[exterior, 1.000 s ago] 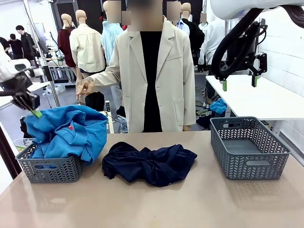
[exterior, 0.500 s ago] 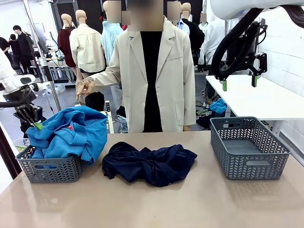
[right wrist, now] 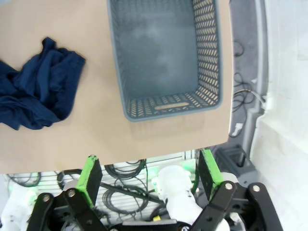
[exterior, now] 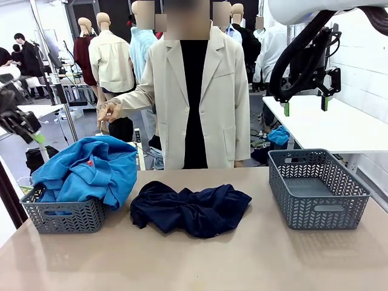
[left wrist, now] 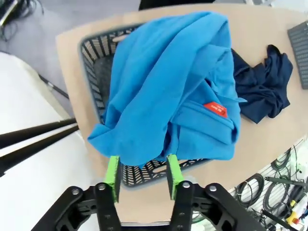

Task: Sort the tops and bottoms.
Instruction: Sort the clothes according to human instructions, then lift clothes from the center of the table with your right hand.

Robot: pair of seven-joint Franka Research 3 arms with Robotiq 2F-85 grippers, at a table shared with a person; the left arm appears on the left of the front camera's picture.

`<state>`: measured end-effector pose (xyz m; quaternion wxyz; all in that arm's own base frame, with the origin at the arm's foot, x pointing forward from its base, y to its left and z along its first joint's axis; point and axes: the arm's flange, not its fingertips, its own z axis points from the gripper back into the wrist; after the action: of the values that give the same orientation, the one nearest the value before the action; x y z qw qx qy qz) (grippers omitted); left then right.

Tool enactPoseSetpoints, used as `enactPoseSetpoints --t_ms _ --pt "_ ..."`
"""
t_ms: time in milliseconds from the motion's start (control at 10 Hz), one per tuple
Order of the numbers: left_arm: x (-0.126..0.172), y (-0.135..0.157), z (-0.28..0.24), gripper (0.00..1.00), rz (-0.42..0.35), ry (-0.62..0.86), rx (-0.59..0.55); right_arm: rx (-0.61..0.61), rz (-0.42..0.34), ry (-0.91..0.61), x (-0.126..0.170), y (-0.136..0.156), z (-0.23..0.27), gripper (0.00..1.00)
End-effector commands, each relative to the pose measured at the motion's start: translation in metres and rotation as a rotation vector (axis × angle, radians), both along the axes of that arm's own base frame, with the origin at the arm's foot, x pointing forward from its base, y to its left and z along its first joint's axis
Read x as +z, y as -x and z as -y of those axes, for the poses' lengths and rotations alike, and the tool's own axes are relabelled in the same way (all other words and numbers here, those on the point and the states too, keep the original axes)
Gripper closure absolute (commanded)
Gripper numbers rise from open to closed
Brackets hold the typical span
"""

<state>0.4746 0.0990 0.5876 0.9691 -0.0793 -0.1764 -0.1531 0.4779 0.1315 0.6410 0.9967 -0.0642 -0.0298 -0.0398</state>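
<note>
- A bright blue collared fabric shirt with a small red mark lies heaped in and over the grey lattice plastic basket at the tabletop's left.
- The left pincer hovers above that heap, its green pads apart and empty.
- A dark navy crumpled fabric garment lies mid-tabletop, just right of the shirt.
- The right pincer hangs released, high above a second grey lattice basket at right.
- A person in a pale jacket stands at the far side.

Two grey baskets sit at opposite ends of the tan table.
</note>
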Motion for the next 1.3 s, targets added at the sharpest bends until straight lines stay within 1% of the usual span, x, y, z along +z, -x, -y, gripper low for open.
enactPoseSetpoints --t_ms 0,200,300,800,900,1000,1100,1200 --pt "0.018 0.027 -0.016 0.00 0.089 -0.054 -0.024 0.014 -0.002 0.009 0.001 0.000 0.002 0.00" --pt "0.038 0.056 -0.028 0.00 0.114 -0.050 -0.050 0.014 -0.002 0.009 0.001 0.000 0.002 0.00" --pt "0.035 0.028 -0.016 0.00 0.081 -0.029 -0.013 0.014 -0.002 0.009 0.001 0.000 0.002 0.00" --pt "0.035 0.028 -0.016 0.00 0.081 -0.029 -0.013 0.014 -0.002 0.009 0.001 0.000 0.002 0.00" --pt "0.029 0.029 -0.015 0.00 0.072 -0.031 -0.032 0.014 -0.002 0.009 0.001 0.000 0.002 0.00" --pt "0.031 0.034 -0.028 0.00 0.149 -0.131 -0.010 0.000 0.000 0.000 0.000 0.000 0.000 0.00" --pt "0.036 0.040 -0.034 0.00 0.160 -0.126 -0.015 0.191 0.059 0.067 0.016 0.005 -0.029 0.00" --pt "0.038 0.047 -0.046 0.00 0.151 -0.100 -0.023 0.295 0.075 0.136 0.030 -0.003 -0.076 0.00"
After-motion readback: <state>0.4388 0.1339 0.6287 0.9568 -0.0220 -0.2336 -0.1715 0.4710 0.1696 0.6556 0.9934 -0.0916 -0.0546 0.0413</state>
